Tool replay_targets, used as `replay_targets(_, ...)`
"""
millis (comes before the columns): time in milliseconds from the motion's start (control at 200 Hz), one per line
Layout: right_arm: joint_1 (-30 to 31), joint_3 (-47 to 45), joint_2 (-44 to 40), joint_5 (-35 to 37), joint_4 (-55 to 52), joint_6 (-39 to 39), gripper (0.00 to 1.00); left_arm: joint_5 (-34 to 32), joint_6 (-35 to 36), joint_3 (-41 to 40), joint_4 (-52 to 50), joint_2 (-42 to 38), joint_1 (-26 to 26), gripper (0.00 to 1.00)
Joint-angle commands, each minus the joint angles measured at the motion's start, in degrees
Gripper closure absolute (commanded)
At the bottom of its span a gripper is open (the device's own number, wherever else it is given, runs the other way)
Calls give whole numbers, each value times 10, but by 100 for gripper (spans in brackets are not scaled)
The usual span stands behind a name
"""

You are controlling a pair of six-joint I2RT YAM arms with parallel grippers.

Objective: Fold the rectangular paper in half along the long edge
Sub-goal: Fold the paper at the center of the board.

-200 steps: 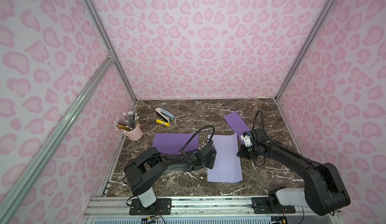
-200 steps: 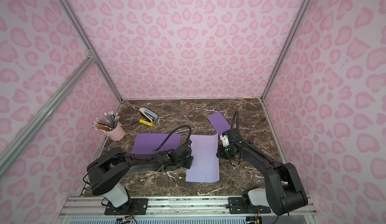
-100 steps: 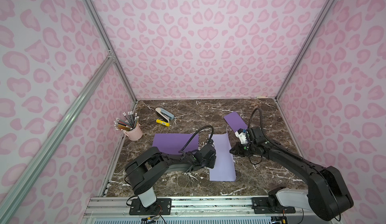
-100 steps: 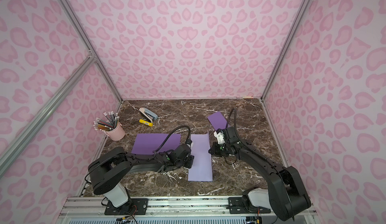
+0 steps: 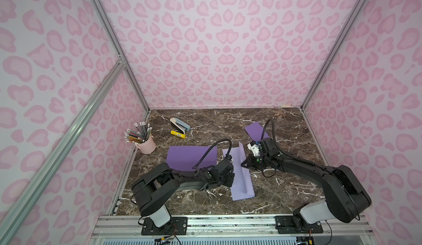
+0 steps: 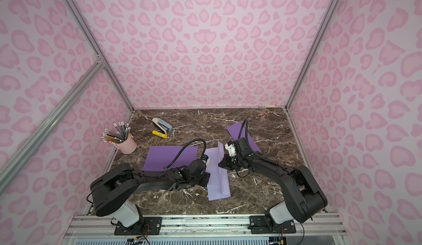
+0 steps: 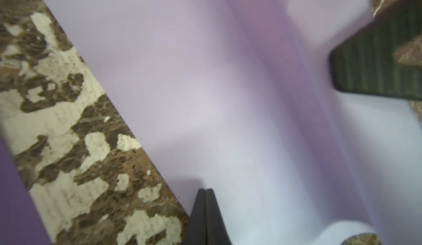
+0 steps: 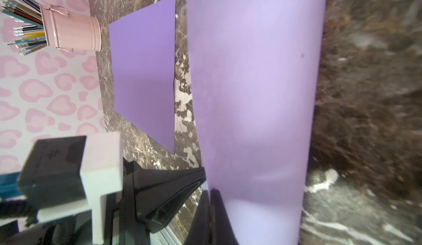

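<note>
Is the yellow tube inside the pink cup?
No, the yellow tube lies flat beside the stapler, apart from the pink cup.

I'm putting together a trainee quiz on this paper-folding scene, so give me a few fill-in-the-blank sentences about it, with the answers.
The pencils stand in a ___ ribbed metal cup.
The right gripper pinches the lifted flap of the light lilac rectangular paper; the left gripper presses on it, jaws ___.
The small tube beside the grey stapler is ___.
Missing words: pink; shut; yellow.
</note>
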Motion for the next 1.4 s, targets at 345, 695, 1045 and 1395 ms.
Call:
replay_targets(345, 56, 19, 83, -5, 70, 15, 100, 0, -18, -38, 33, -55, 18, 96)
replay_targets(695, 68, 34, 108, 1, 76, 17, 100, 5, -25, -49, 38, -83, 33, 96)
replay_targets(1045, 79, 49, 147, 17, 73, 15, 100, 7, -33, -75, 46, -156, 46, 96)
replay_targets(1395, 84, 56, 173, 22, 74, 12, 100, 5, -33, -87, 39, -173, 53, 96)
